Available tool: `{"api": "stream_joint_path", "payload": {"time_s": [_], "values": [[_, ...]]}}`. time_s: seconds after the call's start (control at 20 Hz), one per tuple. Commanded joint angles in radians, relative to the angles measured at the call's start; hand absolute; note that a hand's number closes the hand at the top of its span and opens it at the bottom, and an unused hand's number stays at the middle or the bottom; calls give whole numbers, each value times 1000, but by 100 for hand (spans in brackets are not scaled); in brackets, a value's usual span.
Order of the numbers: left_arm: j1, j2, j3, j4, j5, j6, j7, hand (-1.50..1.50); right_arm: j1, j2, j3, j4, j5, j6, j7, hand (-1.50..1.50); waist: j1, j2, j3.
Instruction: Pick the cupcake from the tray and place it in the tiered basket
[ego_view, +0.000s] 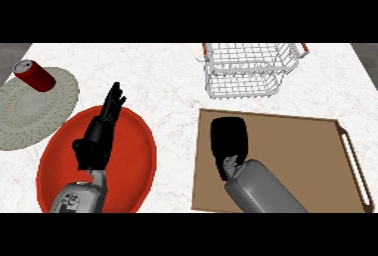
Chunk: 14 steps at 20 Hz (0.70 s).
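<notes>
White marble desk (170, 85) carries a tray (310, 165) near its right edge; the right hand (229, 137) lies over it, fingers hidden, grip unclear. Left hand (103, 130) rests straight-fingered over a red plate (136, 165).

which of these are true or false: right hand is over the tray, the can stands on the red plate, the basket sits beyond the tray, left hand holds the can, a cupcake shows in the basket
1. The right hand is over the brown tray. True.
2. The red can stands on the red plate. False: it is on the grey round mat.
3. The wire basket sits beyond the tray. True.
4. The left hand holds the can. False: it is over the red plate, fingers straight.
5. A cupcake shows in the basket. False: none is visible there.
</notes>
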Motion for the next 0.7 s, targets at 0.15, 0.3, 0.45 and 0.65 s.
{"api": "stream_joint_path", "payload": {"time_s": [0.15,0.3,0.45,0.65], "values": [[22,25,21,-19,23,-11,1,0,-159,30,104,-8,-113,-40,305,150,-16,0,5],[18,16,8,23,-2,3,-29,0,-298,30,45,-68,-124,36,377,150,-19,-2,4],[-7,-3,11,39,-9,27,-26,0,-374,30,2,-165,-115,67,423,150,-30,-6,4],[54,-15,-15,5,-25,43,-29,0,-449,30,-21,-281,-154,152,505,150,-30,-13,4]]}}
